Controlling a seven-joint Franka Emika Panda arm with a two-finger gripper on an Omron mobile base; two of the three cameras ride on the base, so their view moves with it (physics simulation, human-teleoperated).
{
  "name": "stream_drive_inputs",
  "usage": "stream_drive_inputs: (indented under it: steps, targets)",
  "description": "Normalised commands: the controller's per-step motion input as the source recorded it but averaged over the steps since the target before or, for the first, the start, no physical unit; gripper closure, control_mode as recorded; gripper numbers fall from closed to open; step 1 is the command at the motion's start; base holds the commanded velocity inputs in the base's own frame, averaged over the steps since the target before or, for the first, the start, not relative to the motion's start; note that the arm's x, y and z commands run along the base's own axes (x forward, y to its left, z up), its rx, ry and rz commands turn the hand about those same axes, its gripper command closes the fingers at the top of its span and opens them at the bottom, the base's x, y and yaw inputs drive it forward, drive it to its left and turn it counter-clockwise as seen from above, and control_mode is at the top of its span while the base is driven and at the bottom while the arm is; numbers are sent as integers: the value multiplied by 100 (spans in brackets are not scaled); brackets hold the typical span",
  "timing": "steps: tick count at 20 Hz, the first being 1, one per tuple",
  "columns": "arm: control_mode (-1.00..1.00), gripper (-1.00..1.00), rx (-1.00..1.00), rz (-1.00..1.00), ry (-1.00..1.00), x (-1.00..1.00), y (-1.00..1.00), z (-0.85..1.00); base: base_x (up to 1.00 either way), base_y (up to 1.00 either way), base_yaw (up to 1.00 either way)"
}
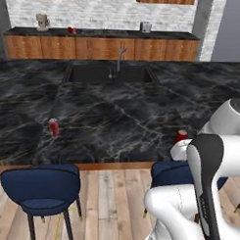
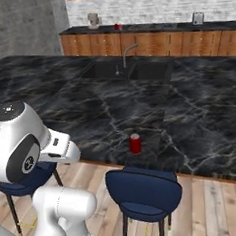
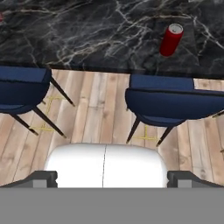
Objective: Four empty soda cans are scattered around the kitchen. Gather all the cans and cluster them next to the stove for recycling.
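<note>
A red soda can (image 1: 181,136) (image 2: 135,143) stands upright near the front edge of the black marble island, above a blue stool. In the hand view this can (image 3: 171,40) is at the upper right, far ahead of my gripper (image 3: 112,179), which is open and holds nothing. Its fingertips (image 3: 43,178) stand wide apart over the wood floor. Another soda can (image 1: 53,127) stands at the island's front left. More red soda cans (image 1: 71,30) (image 2: 118,26) sit on the far back counter. The stove is out of view.
Two blue stools (image 1: 43,185) (image 2: 144,190) stand against the island's front edge. A sink with a faucet (image 1: 119,58) is set in the island's middle. A beige coffee grinder (image 1: 42,22) and a silver toaster (image 1: 146,27) stand on the back counter.
</note>
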Motion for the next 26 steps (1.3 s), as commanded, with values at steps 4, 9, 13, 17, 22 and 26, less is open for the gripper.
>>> stream_drive_inputs:
  steps: [4,9,13,17,22,26]
  targets:
    - [100,-100,0,0,0,0,0,0,44,32,-15]
    - [100,-100,0,0,0,0,0,0,43,37,-15]
    - [100,-100,0,0,0,0,0,0,34,27,-16]
    - [-100,-100,-1,-4,0,6,6,0,18,17,-12]
    - [-100,-100,-5,-14,0,21,18,0,0,0,0]
    - [-100,-100,-4,-6,0,12,1,0,0,0,0]
